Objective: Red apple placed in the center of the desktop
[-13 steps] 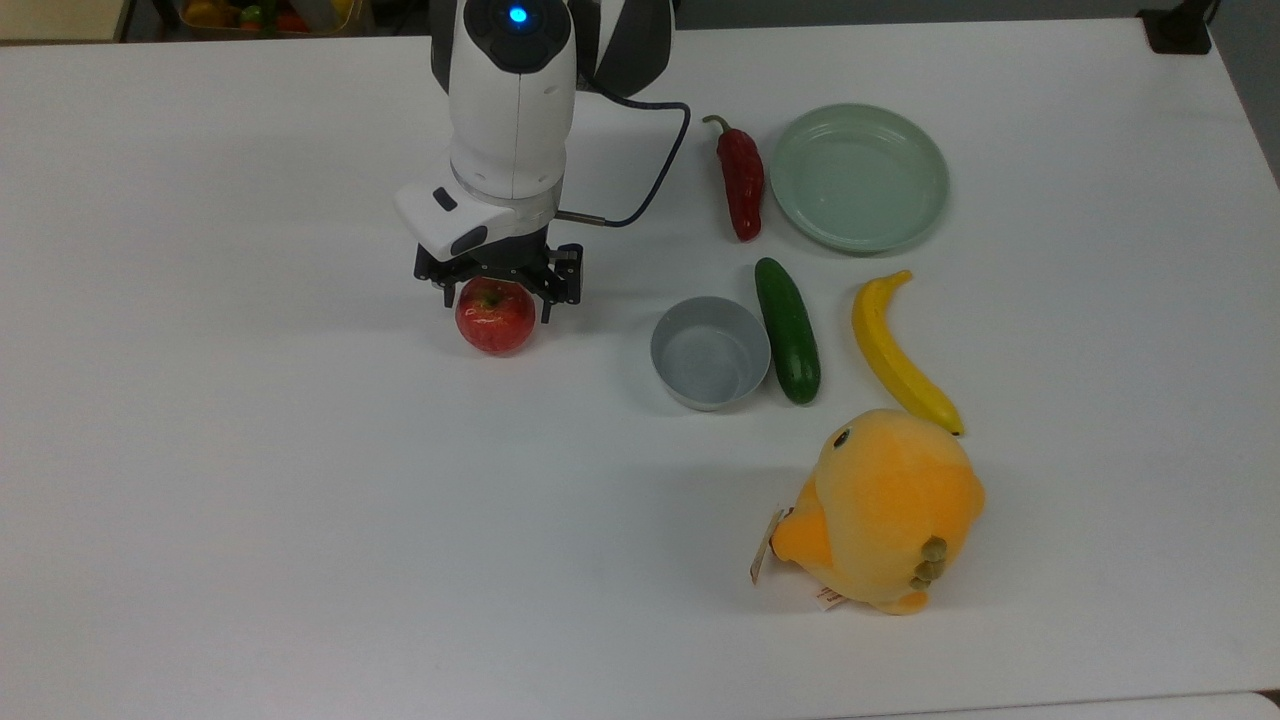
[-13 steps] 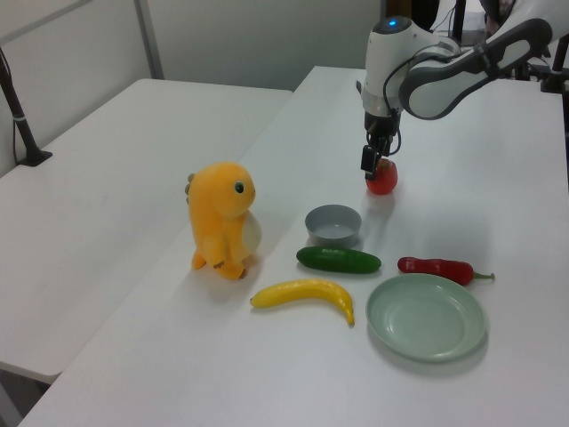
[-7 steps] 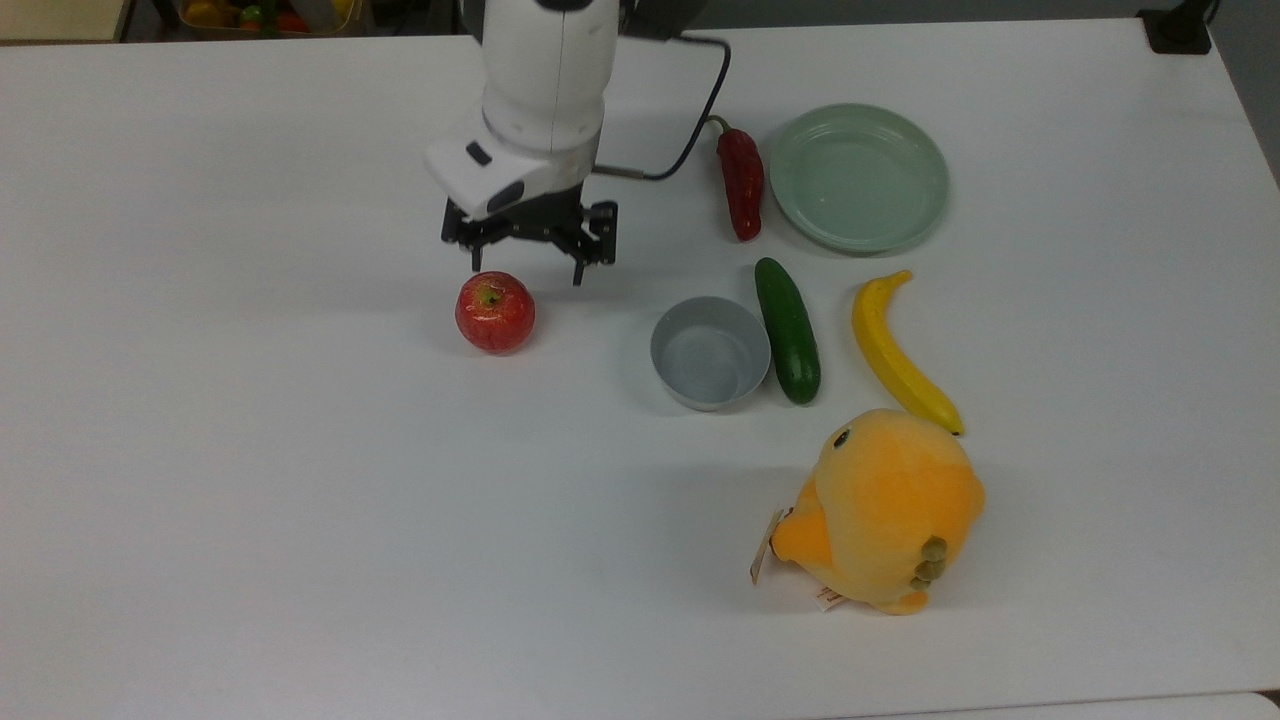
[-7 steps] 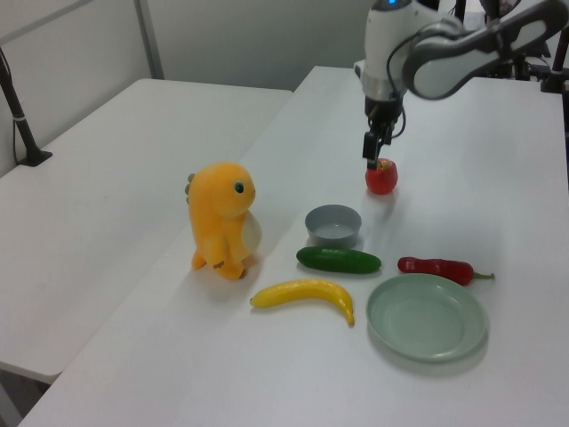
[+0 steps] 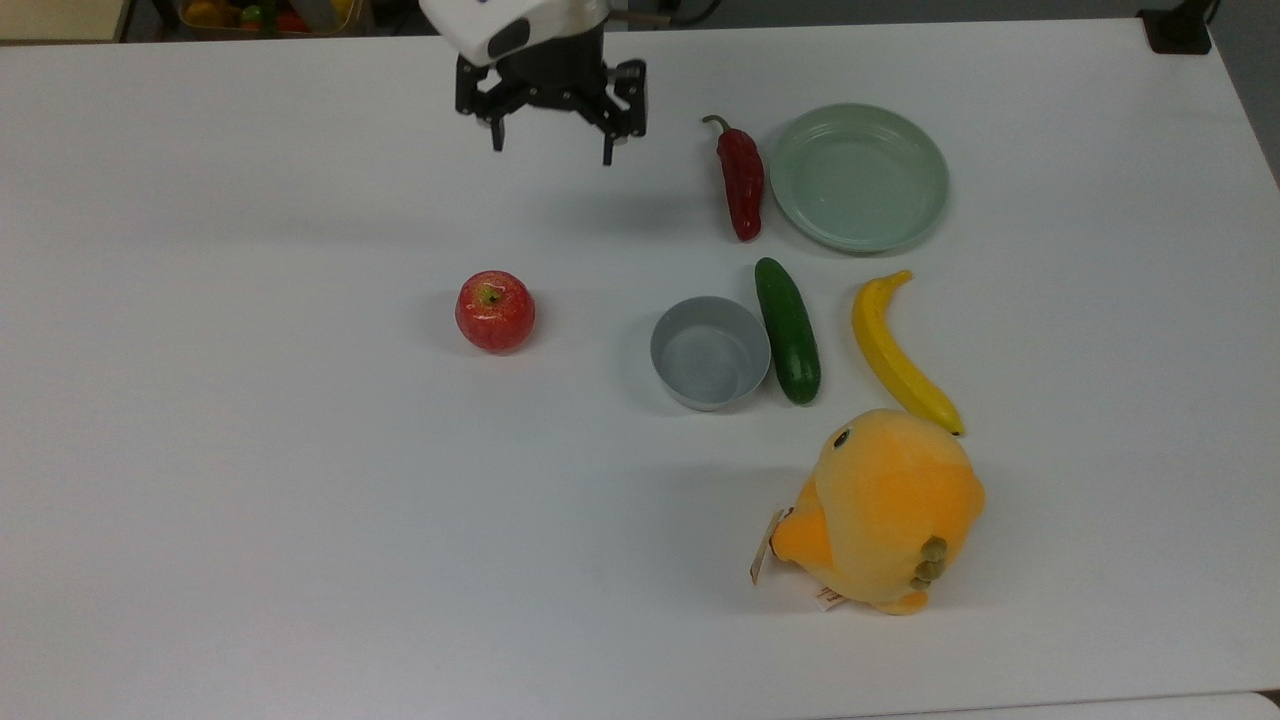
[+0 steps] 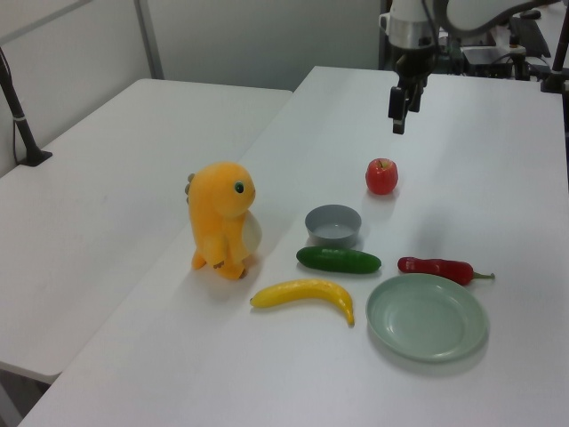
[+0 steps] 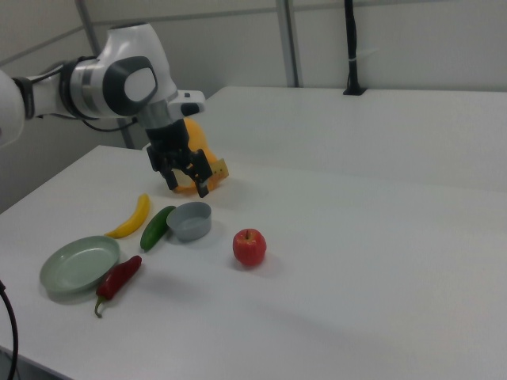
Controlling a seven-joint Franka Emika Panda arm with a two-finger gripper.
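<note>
The red apple (image 5: 495,311) (image 6: 381,176) (image 7: 249,247) rests upright on the white desktop (image 5: 300,500) (image 6: 498,160) (image 7: 380,301), stem dimple facing up, with nothing touching it. My gripper (image 5: 552,152) (image 6: 397,120) (image 7: 184,187) hangs open and empty in the air, well above the apple; in the top view it is up and a little right of the fruit.
In the top view, right of the apple, stand a grey bowl (image 5: 710,352), a cucumber (image 5: 787,330), a banana (image 5: 897,352), a dark-red chili pepper (image 5: 741,179) and a pale green plate (image 5: 858,177). An orange plush toy (image 5: 883,510) sits nearer the front.
The gripper let go of the apple, then rose and drew back towards the top view's upper edge. The apple stays where it was set down.
</note>
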